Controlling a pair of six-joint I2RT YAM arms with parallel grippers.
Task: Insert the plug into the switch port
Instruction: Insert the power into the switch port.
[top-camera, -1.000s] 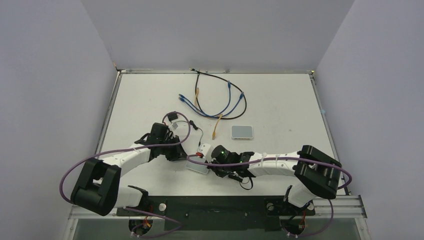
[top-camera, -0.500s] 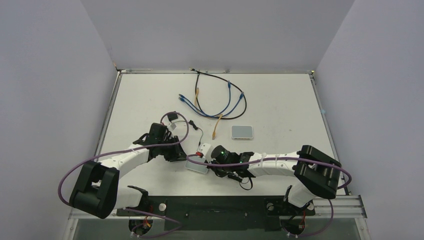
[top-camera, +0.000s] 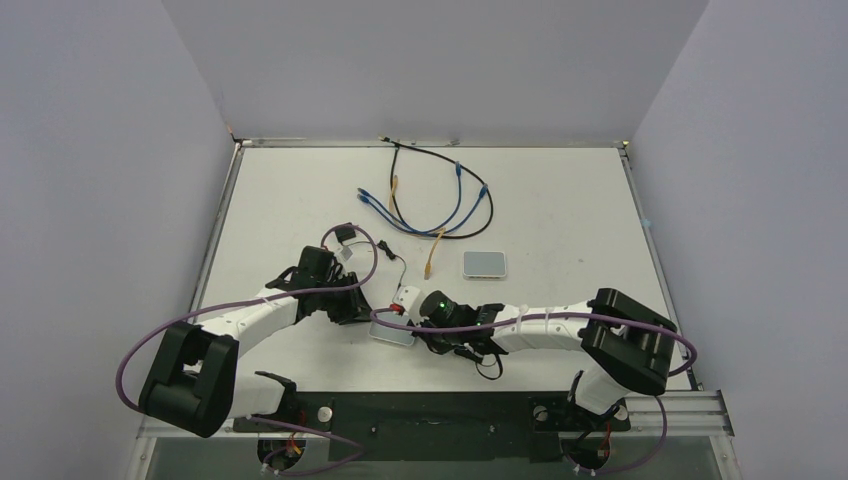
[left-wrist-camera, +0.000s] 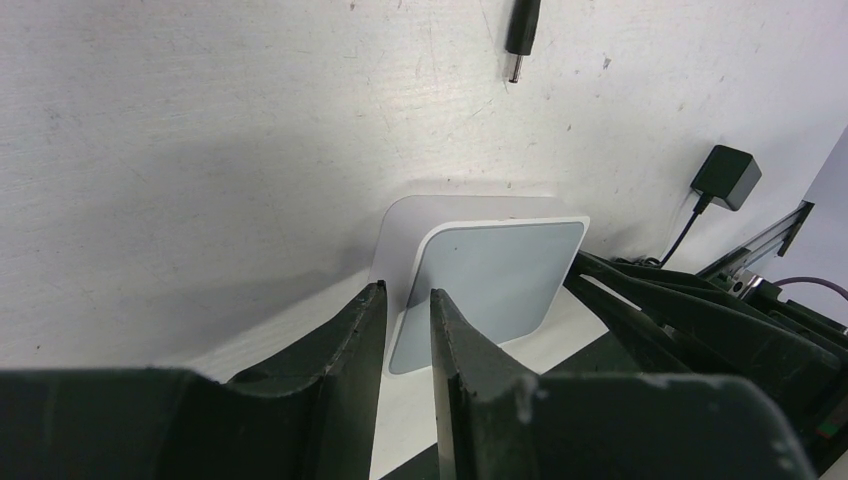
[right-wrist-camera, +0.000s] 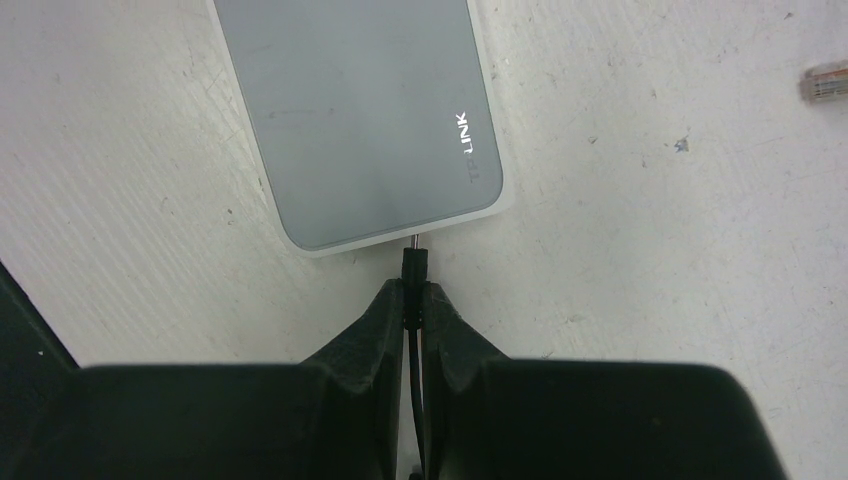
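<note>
Plug (right-wrist-camera: 414, 264) tip at the switch (right-wrist-camera: 360, 110) edge, port itself hidden.
Pinched by right fingers (right-wrist-camera: 380, 322); left fingers (left-wrist-camera: 350, 345) slightly spread beside the switch.

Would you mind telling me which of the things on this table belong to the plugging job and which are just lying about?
In the job: plug, clamped in the right gripper; white switch box it points at.
Lying about: second white box; tangle of blue, black and orange cables; loose black plug.
</note>
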